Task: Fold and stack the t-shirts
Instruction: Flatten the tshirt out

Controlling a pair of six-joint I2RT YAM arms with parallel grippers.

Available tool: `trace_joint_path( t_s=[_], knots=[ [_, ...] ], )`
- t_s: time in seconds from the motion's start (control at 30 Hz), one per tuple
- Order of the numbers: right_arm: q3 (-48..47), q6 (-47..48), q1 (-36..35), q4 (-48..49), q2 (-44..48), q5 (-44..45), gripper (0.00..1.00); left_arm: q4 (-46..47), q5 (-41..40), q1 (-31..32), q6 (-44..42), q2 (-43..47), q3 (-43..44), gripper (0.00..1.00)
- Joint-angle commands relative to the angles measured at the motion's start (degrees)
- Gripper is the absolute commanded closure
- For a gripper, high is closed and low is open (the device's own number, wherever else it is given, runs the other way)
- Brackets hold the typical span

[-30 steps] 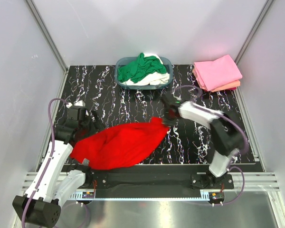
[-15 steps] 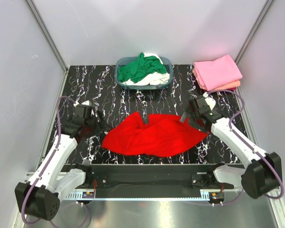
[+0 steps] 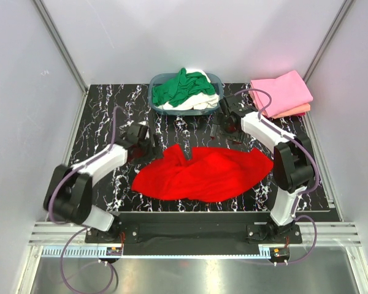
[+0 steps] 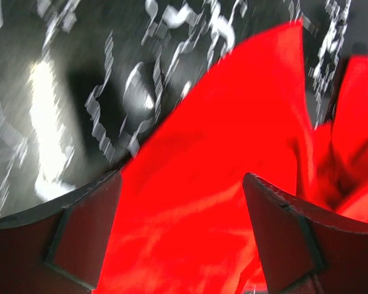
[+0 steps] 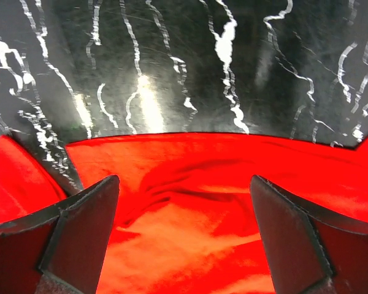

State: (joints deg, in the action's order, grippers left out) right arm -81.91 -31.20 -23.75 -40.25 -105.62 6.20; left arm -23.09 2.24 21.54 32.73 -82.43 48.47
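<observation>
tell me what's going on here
A two-armed robot is working on a bright red cotton t-shirt lying rumpled on the black marbled table. The left gripper and right gripper stand open over its far edge, holding nothing. Green and white shirts wait in the blue-grey plastic basket; folded pink ones sit far right.

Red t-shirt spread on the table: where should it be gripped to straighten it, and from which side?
Probably the far edge of the red t-shirt, approached from above on the basket side: it lies uneven on the table, broken by a notch. The open right gripper hovers near it.
</observation>
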Motion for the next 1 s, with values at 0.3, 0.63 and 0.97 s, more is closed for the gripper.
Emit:
trace_joint_path(
  t_s=[0.3, 0.63, 0.97],
  knots=[
    [-2.4, 3.7, -0.3, 1.2, -0.4, -5.8, 0.08, 15.1, 1.6, 4.2, -6.4, -21.0, 16.1, 0.18],
    [0.4, 5.0, -0.2, 2.2, 1.9, -5.7, 0.07, 11.3, -4.2, 9.5, -4.7, -30.1, 20.8, 0.36],
    [1.8, 6.1, -0.2, 5.0, 2.4, -13.3, 0.13, 7.5, -8.5, 11.2, -5.2, -30.3, 22.3, 1.00]
  ],
)
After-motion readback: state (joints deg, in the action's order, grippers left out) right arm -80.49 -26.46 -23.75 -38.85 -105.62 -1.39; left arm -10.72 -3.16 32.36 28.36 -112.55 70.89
